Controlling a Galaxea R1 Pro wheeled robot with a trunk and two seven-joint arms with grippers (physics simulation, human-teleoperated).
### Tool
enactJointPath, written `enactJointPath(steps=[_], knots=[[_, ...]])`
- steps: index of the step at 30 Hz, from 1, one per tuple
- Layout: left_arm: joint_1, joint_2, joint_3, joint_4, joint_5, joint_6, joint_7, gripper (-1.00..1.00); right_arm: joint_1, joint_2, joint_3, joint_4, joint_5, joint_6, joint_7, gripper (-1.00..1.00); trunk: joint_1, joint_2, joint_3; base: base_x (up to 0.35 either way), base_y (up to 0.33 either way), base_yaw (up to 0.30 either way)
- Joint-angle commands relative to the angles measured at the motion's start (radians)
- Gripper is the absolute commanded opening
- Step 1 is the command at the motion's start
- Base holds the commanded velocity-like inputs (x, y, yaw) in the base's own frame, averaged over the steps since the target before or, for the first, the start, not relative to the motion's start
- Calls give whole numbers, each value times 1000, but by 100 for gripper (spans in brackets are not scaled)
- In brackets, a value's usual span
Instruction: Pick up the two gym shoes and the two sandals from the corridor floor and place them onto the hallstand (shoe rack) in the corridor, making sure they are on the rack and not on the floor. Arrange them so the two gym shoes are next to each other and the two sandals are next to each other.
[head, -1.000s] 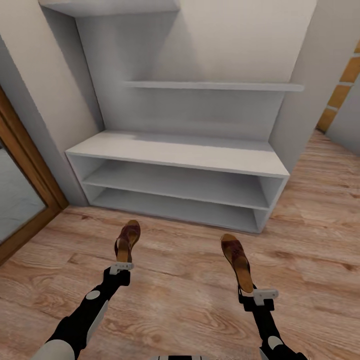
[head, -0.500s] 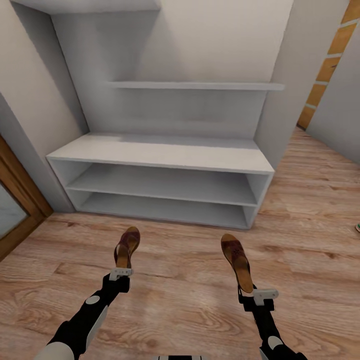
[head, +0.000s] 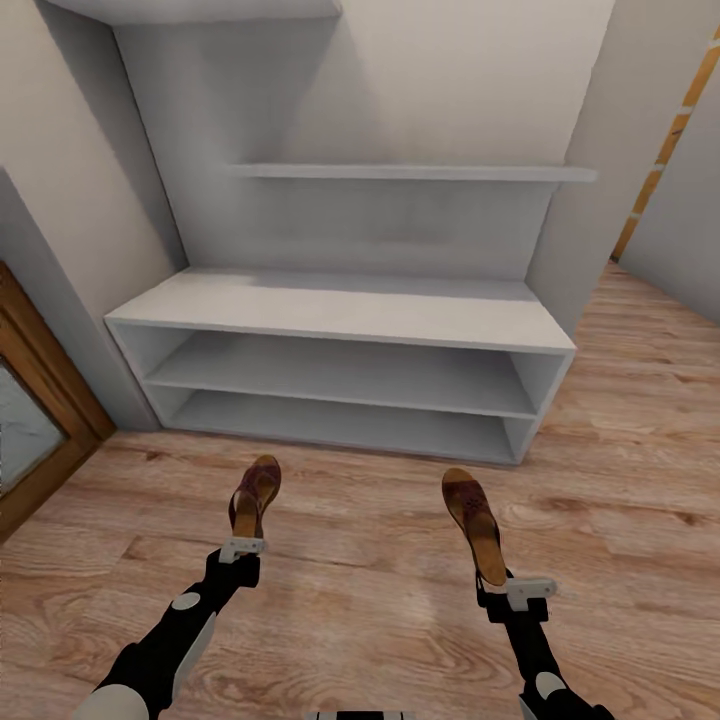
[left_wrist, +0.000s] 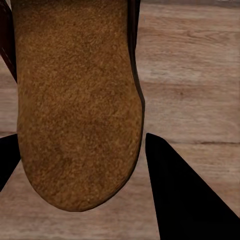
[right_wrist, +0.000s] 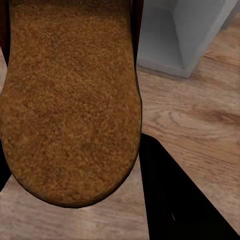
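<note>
My left tool (head: 243, 548): it pinches the heel end of one brown sandal (head: 254, 491). The sandal sticks out in front of me, up off the floor.
Left wrist look: the tan footbed (left_wrist: 75, 100) sits between my two dark fingers (left_wrist: 185, 200), with wood planks behind it.
My right tool (head: 520, 590): it pinches the heel end of the other sandal (head: 473, 520). This one sticks out the same way, and I see its tan footbed.
Right wrist look: the tan footbed (right_wrist: 70, 100) is close up, and a white corner of the rack shows behind it.
Floor (head: 360, 560): light brown wood planks, under both my arms.
Shoe rack (head: 340, 312): low and white, straight ahead, past both sandals and well apart from them.
Rack top: flat and bare.
Two open shelves (head: 330, 372): I see nothing in them.
Back panel: tall and white, with a thin shelf (head: 400, 172) high up.
Far left: a brown wood frame (head: 45, 400) by the wall.
</note>
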Motion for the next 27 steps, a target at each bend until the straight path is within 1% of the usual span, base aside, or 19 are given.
enactJointPath(steps=[1, 9, 27], knots=[[0, 0, 0, 0, -1, 0, -1, -100, 0, 0, 0, 0, -3, -1, 2, -100, 0, 0, 0, 98, 218, 0], [0, 0, 0, 0, -1, 0, -1, -100, 0, 0, 0, 0, -3, -1, 2, -100, 0, 0, 0, 83, 292, 0], [0, 0, 0, -2, -1, 1, 0, -100, 0, 1, 0, 0, -2, -1, 2, -100, 0, 0, 0, 13, 345, 0]])
